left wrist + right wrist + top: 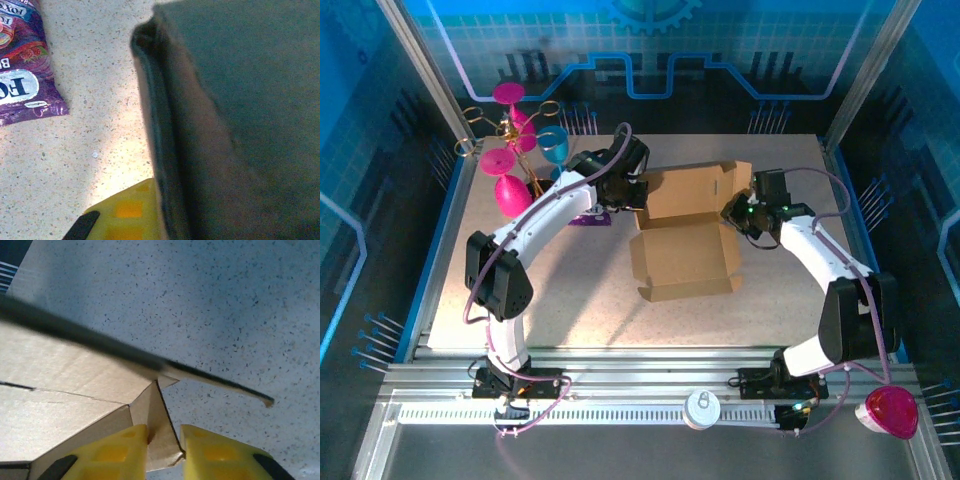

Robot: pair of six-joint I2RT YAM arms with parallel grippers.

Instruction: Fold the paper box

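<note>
Box sat open on the table, between both arms. Left gripper was clamped on its left wall. Up close that wall was a dark blur hiding one finger, the other finger barely showing, and a purple packet was cut off at the frame's edge. Right gripper was closing on a corner flap on the box's right.

On the tabletop, paper box toward the far middle, snack packet just beside its left side, cup stand at the far left corner, left hand at the box's far left edge, right hand on a flap at its right side
</note>
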